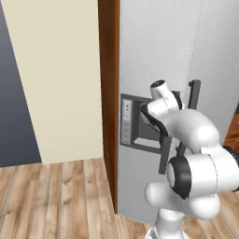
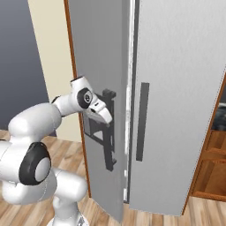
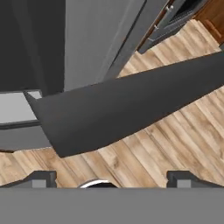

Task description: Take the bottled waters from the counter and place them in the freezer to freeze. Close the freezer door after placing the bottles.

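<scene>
My gripper is spread wide, nothing between the tips, both fingertips apart at the bottom of the hand view. The freezer door's dark bar handle runs slantwise right in front of the gripper, just ahead of the tips, not touched as far as I can tell. In the right base view my hand sits right beside that handle, on its left side. The freezer door stands slightly ajar: its edge sits out from the neighbouring plain door, a thin pale gap between them. The recessed dispenser is just behind my wrist in the left base view, partly covered by the arm. The freezer fills the space ahead of the gripper; wooden floor lies below it. A brown wood panel flanks the freezer on the far side from the plain door.
</scene>
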### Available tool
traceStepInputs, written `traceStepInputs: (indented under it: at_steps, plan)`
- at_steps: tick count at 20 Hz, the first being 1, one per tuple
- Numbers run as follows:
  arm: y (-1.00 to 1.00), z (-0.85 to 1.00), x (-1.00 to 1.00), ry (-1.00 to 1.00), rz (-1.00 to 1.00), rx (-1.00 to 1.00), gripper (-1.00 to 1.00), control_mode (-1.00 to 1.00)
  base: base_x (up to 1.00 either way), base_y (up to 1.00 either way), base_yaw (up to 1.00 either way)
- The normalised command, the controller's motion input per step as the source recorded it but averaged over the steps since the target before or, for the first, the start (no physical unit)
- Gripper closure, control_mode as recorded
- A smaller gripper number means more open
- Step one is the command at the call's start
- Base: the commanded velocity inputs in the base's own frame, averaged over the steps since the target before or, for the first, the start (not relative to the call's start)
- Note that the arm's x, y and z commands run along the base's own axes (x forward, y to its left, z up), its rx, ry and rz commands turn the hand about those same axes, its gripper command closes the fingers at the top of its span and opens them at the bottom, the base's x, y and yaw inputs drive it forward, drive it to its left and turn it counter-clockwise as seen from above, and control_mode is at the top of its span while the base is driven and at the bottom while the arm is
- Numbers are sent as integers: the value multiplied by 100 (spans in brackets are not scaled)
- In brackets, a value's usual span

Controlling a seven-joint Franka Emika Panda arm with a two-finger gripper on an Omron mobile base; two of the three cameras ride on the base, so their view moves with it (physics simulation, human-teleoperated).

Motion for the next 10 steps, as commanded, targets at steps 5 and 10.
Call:
traceStepInputs:
  at_steps: [5,10]
  plan:
    - [-45,0,1,-15,14,13,-100,-100,0,0,0]
    - [-43,0,1,-19,14,14,-100,-100,0,0,0]
